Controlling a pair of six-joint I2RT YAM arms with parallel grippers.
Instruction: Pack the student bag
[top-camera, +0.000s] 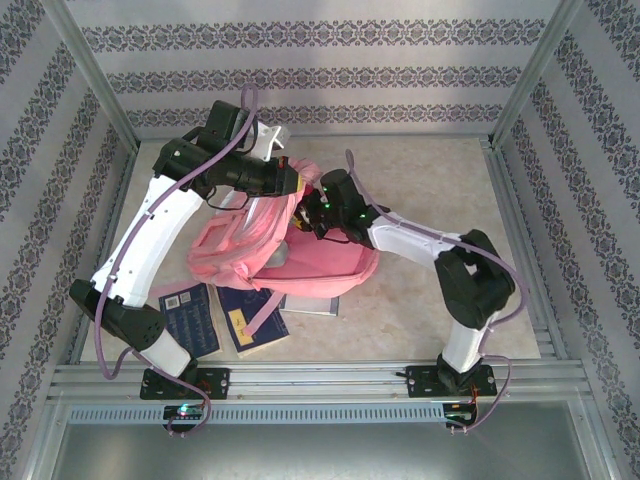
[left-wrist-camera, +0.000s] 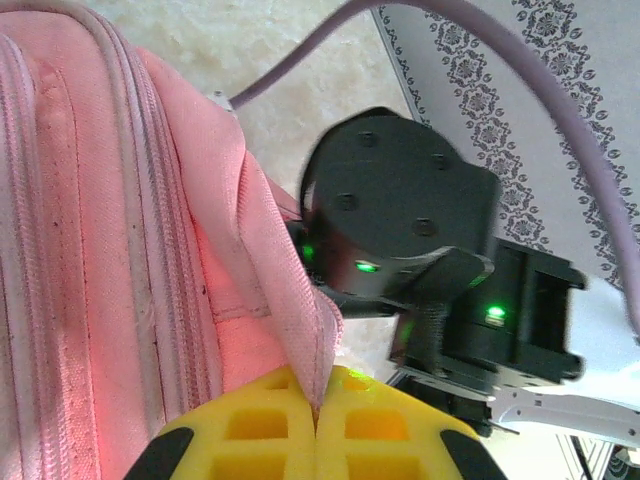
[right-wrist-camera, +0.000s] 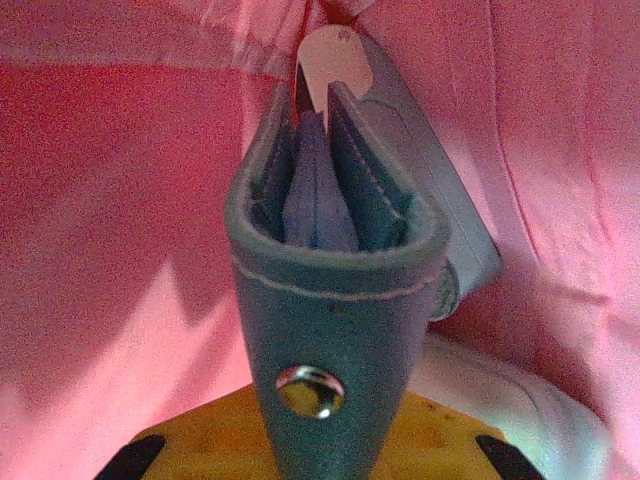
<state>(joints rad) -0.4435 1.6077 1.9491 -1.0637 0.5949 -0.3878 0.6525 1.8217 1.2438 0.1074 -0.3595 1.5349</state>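
**Ana:** The left claw (left-wrist-camera: 317, 405) is pinched shut. Its yellow fingers (left-wrist-camera: 230, 440) meet with only a pink hem caught between them.

**Ben:** A hem of what?

**Ana:** The student bag (top-camera: 310, 270). That claw grips the rim of its opening and holds the fabric up above the rest of the bag.

**Ben:** Where does the bag sit?

**Ana:** Around the middle of the desk (top-camera: 430, 180), a little toward the left edge. Its open mouth faces up and toward the right and its body slumps toward the near edge.

**Ben:** And the right claw?

**Ana:** The right claw (right-wrist-camera: 320, 435) is closed narrow around a grey-blue case (right-wrist-camera: 335, 290). The case is stitched along its edge and has a metal stud on the front. It stands upright between the fingers, with bright pink lining on every side of it, so claw and case are down inside the bag's mouth.

**Ben:** How close are the two claws?

**Ana:** Very close. From the left wrist, the black wrist of the right arm (left-wrist-camera: 400, 200) sits just beside the lifted hem, with green lights glowing on it.

**Ben:** Anything else on the desk?

**Ana:** Books near the near edge. One dark blue book (top-camera: 190, 318) lies apart from the bag, toward the near-left corner. A second blue book (top-camera: 268, 332) lies just beside it with a pink strap (top-camera: 257, 316) draped across its cover. A third book (top-camera: 315, 303) pokes out from under the bag's near side.
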